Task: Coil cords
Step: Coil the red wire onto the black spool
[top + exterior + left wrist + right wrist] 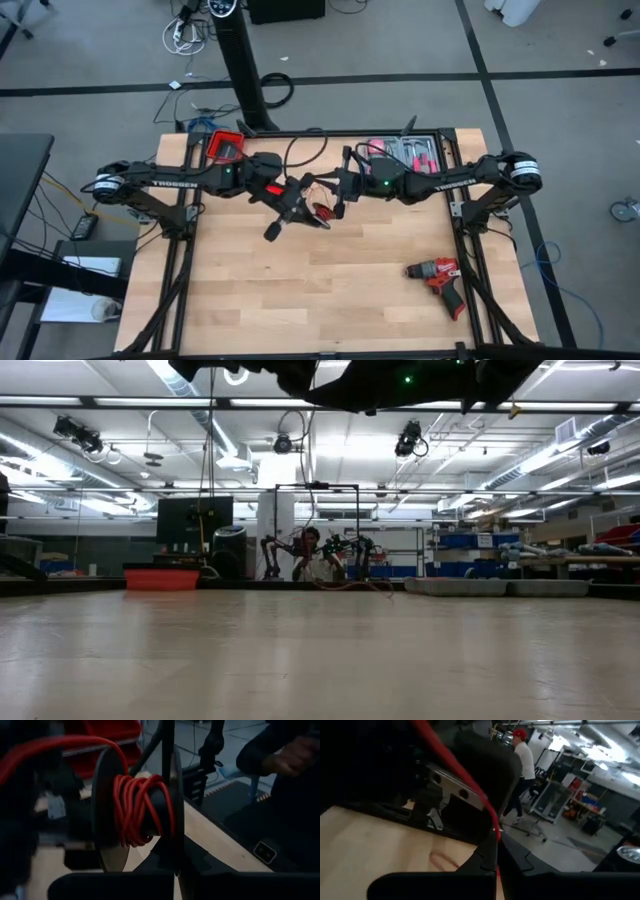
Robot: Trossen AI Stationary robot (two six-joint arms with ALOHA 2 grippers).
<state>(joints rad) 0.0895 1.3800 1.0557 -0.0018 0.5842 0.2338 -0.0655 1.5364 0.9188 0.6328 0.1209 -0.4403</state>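
Right up against the left wrist camera is the spool [135, 810], with a fat bunch of red cord [137, 807] already wound around its hub between the two dark flanges. From the overhead I can see both arms meeting over the far-middle part of the wooden table [330, 290], and the spool is the thing I'm placing everything else against.

Left gripper [290, 205] is clamped fully closed right at the spool; it looks like it's got the reel itself, though the exact contact spot is hidden from me. Right gripper [335, 190] sits just beside the spool on the other side, fingers pinched together on the red cord, which runs taut straight between them in the right wrist view [470, 785].

Progress-wise I'd guess we're well along: lots of turns on the hub, only a short loose bit of red trailing near the spool in the overhead. What's left is feeding that tail on and tucking the end.

Cordless drill [440, 278] is well apart from the spool, toward the near right corner. Red bin [226, 146] sits beyond the spool at the back edge.
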